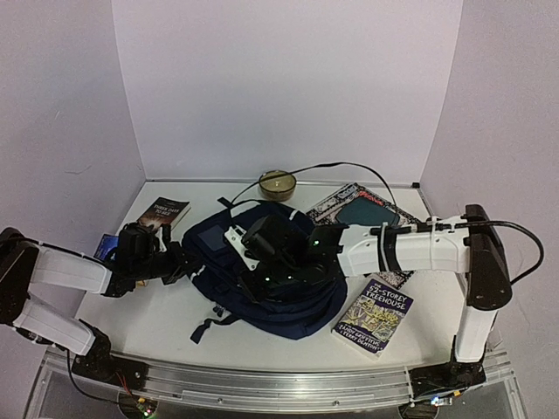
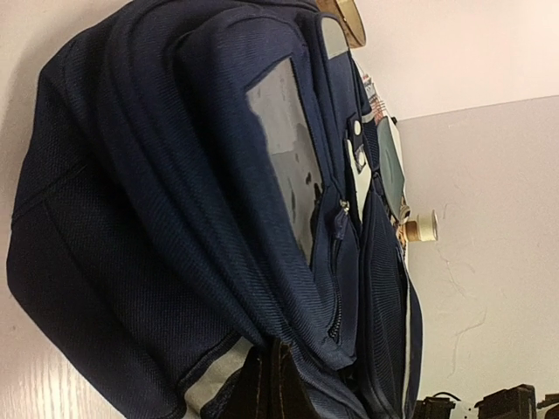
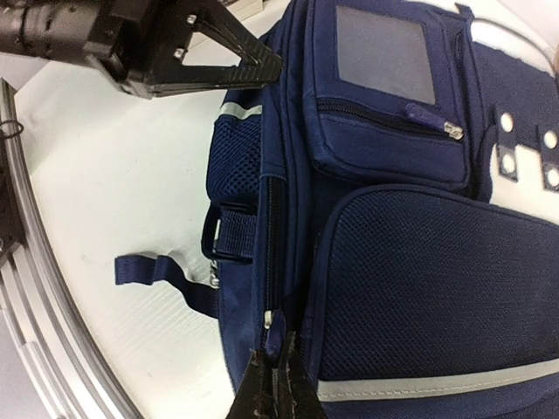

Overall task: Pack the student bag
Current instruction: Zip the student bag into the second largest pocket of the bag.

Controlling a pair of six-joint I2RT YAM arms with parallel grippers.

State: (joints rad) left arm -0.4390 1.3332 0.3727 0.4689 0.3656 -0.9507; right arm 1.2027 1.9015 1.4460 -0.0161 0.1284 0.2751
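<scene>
Navy student bag [image 1: 301,314] lies flat, front upward.

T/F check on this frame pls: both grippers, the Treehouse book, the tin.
1. The right gripper is shut on a zipper pull on the backpack. True.
2. The left gripper is open and clear of the backpack. False: it is shut on the backpack's edge.
3. The Treehouse book is inside the backpack. False: it lies on the table, beside the backpack on the right arm's side.
4. A round tin sits on the far side of the backpack from the arms. True.
</scene>
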